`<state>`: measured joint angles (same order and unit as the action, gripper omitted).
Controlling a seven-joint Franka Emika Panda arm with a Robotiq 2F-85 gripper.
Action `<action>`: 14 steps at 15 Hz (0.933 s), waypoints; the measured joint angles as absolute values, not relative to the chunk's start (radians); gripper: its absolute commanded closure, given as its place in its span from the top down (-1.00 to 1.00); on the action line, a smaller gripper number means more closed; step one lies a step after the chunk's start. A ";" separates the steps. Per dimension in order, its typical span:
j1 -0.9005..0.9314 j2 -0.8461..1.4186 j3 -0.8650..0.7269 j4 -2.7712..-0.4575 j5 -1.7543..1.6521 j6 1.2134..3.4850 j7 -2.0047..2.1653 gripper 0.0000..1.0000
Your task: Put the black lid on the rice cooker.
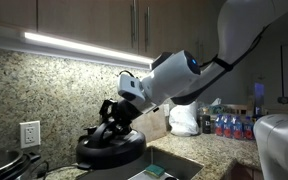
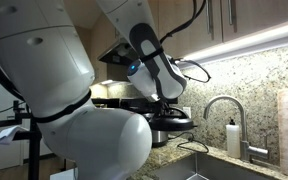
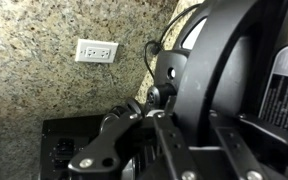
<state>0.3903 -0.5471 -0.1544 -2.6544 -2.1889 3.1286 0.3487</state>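
Gripper [image 1: 106, 118] at black lid [image 1: 112, 146], clenched on it. Faucet [image 2: 221, 98] visible only in an exterior view.

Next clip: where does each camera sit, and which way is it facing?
Exterior view: across the counter, facing the granite backsplash; the arm enters from upper right, gripper at the black lid.
Exterior view: behind the robot, looking along the counter toward the faucet; a white arm link fills the left.
Wrist view: close up, facing the backsplash and wall outlet; gripper linkage at the bottom.
Shared: both exterior views show gripper and lid; the outlet shows in the wrist and an exterior view.
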 measured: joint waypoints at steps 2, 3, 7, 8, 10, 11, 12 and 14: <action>0.405 -0.529 -0.160 -2.658 -2.189 3.133 0.349 -0.95; 0.414 -0.517 -0.157 -2.652 -2.189 3.140 0.345 -0.95; 0.438 -0.446 -0.082 -2.561 -2.180 3.172 0.331 -0.95; 0.438 -0.422 -0.052 -2.525 -2.171 3.176 0.320 -0.95; 0.434 -0.368 0.011 -2.443 -2.145 3.182 0.285 -0.95; 0.435 -0.337 0.035 -2.397 -2.138 3.182 0.271 -0.95; 0.436 -0.301 0.052 -2.348 -2.136 3.182 0.261 -0.95; 0.436 -0.220 0.076 -2.240 -2.127 3.182 0.236 -0.95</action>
